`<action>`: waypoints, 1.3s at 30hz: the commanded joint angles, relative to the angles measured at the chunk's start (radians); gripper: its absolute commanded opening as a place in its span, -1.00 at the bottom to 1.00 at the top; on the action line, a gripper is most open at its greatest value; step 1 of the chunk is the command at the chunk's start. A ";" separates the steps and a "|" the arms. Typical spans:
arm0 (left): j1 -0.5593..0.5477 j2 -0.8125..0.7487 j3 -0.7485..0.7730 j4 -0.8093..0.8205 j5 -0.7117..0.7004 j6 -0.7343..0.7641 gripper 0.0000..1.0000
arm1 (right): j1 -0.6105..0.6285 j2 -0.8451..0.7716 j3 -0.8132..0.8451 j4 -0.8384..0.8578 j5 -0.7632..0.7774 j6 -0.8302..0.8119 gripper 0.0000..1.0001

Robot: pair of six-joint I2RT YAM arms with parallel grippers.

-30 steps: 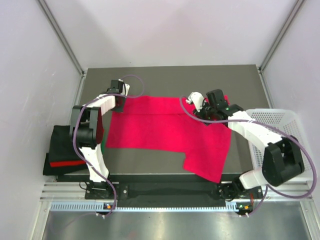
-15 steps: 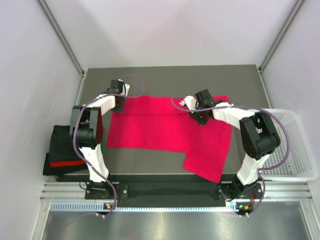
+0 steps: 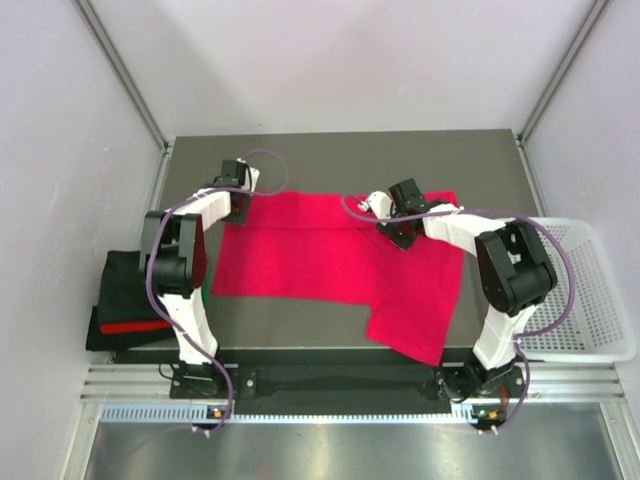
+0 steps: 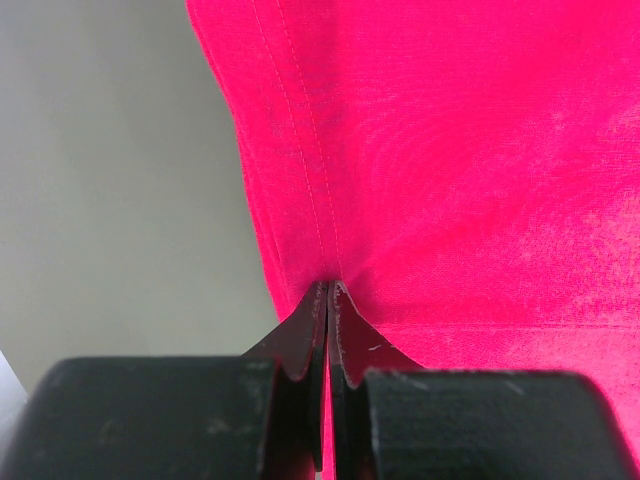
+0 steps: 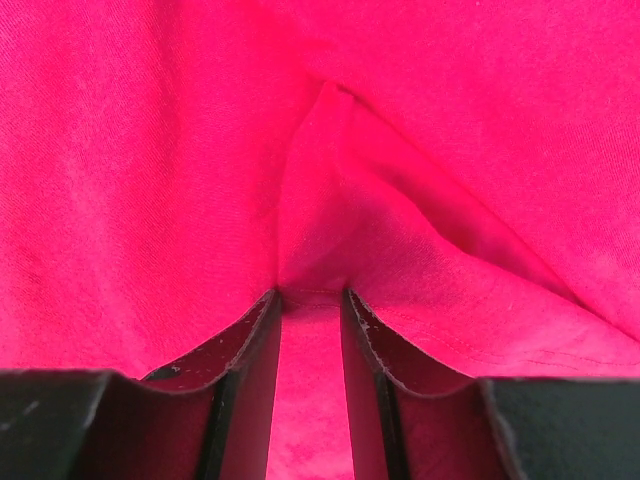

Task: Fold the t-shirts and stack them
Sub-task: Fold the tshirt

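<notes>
**Top view.** A magenta-red t-shirt (image 3: 330, 265) is lying spread flat across the middle of the dark bench (image 3: 340, 160). Its long side is running from the bench's left part to its right part, and one flap is reaching down toward the bench's near edge, right of centre. The left fingers (image 3: 238, 208) are sitting at the shirt's corner toward the bench's far-left part. The right fingers (image 3: 393, 236) are pressing down on the cloth right of the bench's centre, close to the shirt's far edge. A pile of folded shirts (image 3: 125, 300), black with a red band and a sliver of green showing, is resting just beside the bench's left edge, by its near-left corner. A white mesh basket (image 3: 590, 300) is standing against the bench's right edge.

**Left wrist view.** The left fingers (image 4: 328, 300) are clenching tight on the stitched hem of the magenta-red t-shirt (image 4: 450, 150), with no gap showing between them. Bare grey bench (image 4: 100, 180) is showing to the left of the hem.

**Right wrist view.** The right fingers (image 5: 262, 325) are standing a little apart and are open around a raised fold of the magenta-red t-shirt (image 5: 130, 150). The ridge is rising from between the fingertips and is running away from them. Cloth is filling the whole of this view, so the bench is staying hidden here.
</notes>
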 commanded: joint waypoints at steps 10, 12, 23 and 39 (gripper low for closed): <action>0.007 -0.033 -0.001 0.005 -0.007 -0.007 -0.97 | 0.009 0.017 0.014 -0.002 0.012 -0.001 -0.72; 0.007 -0.038 -0.002 0.004 -0.008 -0.007 -0.97 | 0.009 0.014 0.012 -0.003 0.012 0.002 -0.88; 0.007 -0.050 -0.002 0.005 -0.007 -0.004 -0.97 | 0.038 -0.177 0.018 -0.097 0.123 0.017 -0.91; 0.008 -0.018 0.017 -0.004 -0.030 0.006 -0.97 | 0.138 -0.171 0.149 -0.210 -0.046 0.086 -0.44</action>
